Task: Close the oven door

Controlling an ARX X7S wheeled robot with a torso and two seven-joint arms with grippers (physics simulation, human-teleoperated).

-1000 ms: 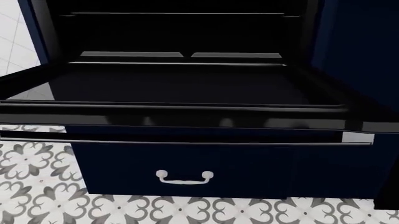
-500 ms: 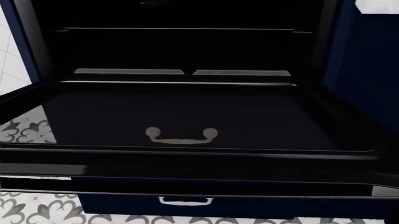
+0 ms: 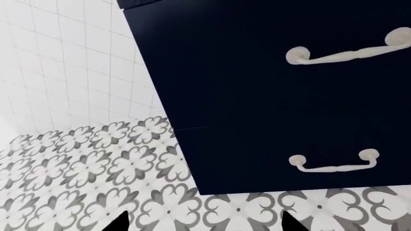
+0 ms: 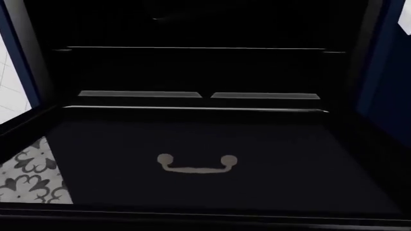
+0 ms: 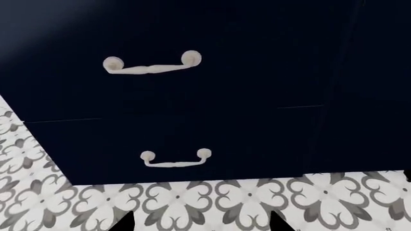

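Your head camera looks down, close, onto the open oven door (image 4: 192, 144). Both wrist cameras sit low, facing the navy drawers (image 3: 289, 96) they share.

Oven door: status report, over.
Oven door down flat, open, racks exposed. Both grippers low beneath it, facing navy drawer; only fingertip points show, state unclear. Nothing seen on the door.

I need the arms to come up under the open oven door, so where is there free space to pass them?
Bare patterned floor lies free before the navy drawers and beside them along the white tiled wall. Above, the oven door spans the cavity's width.
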